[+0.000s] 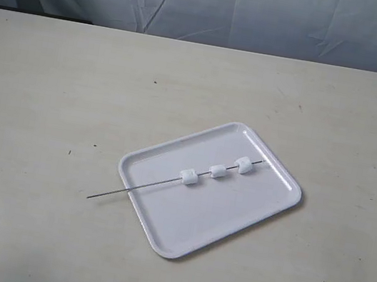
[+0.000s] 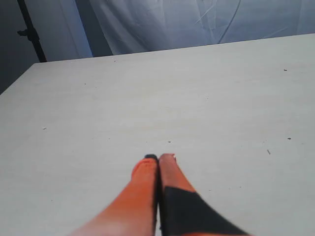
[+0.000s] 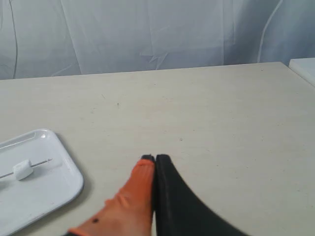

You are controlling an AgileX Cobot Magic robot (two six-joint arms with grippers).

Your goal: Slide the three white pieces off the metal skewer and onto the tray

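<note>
A white tray lies right of the table's centre. Across it rests the thin metal skewer, its bare end reaching off the tray's left rim onto the table. Three white pieces are threaded on it over the tray: one, one and one. Neither arm shows in the exterior view. In the left wrist view my left gripper is shut and empty over bare table. My right gripper is shut and empty, beside the tray's corner; one white piece shows on the skewer there.
The pale table stretches wide around the tray. A grey cloth backdrop hangs behind its far edge. A dark stand shows past the table's corner in the left wrist view.
</note>
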